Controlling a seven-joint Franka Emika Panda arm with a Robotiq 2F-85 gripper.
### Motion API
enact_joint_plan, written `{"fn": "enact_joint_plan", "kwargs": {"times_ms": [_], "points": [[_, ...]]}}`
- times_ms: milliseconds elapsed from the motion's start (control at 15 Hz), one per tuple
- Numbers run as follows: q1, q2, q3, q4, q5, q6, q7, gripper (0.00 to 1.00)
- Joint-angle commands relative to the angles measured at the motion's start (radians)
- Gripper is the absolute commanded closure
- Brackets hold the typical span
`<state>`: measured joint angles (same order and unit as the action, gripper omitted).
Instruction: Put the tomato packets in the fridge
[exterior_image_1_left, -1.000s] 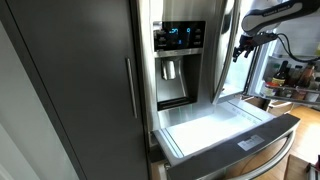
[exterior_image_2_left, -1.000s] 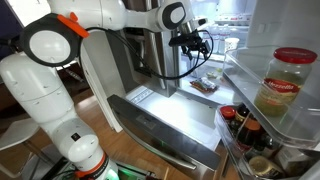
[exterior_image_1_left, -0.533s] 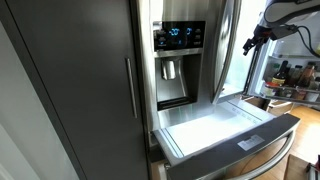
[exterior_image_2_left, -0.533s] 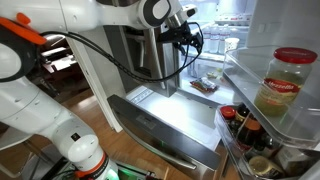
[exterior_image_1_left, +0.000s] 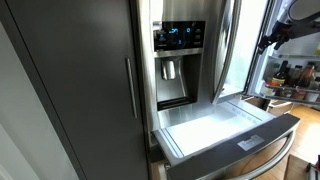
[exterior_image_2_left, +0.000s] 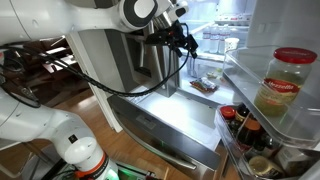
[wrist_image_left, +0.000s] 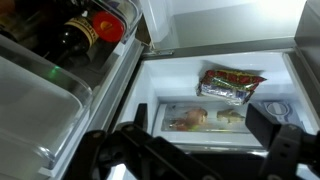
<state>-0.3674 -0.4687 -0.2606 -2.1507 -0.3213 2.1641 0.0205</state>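
Observation:
The silver fridge (exterior_image_1_left: 90, 90) has a blue-lit display, and its white-lined drawer (exterior_image_1_left: 215, 128) is pulled out. My gripper (exterior_image_1_left: 268, 41) hangs open and empty above the drawer's far side; it also shows in an exterior view (exterior_image_2_left: 186, 40). In the wrist view the two fingers (wrist_image_left: 205, 152) are spread wide over the fridge floor (wrist_image_left: 180, 75). A reddish-brown and silvery tomato packet (wrist_image_left: 232, 84) lies flat on the fridge floor below me and also shows in an exterior view (exterior_image_2_left: 207, 85). I cannot tell whether it is one sachet or more.
A clear pack of food (wrist_image_left: 205, 118) lies in the fridge next to the packet. The open door shelf holds a large red-lidded jar (exterior_image_2_left: 284, 82) and bottles (exterior_image_2_left: 240, 125). Dark bottles (wrist_image_left: 80, 35) stand at the wrist view's upper left. The drawer front (exterior_image_2_left: 160, 135) juts out low.
My gripper has moved sideways and slightly up, away from the dispenser side and back out from the open fridge interior. It stays open and empty. The packet in the fridge has not moved.

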Motion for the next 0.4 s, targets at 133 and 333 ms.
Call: {"fn": "enact_joint_plan", "kwargs": {"times_ms": [133,333], "points": [[-0.012,-0.004,0.006,-0.008,-0.003,-0.016,0.057,0.00],[-0.017,-0.004,0.008,-0.020,-0.003,-0.016,0.076,0.00]]}}
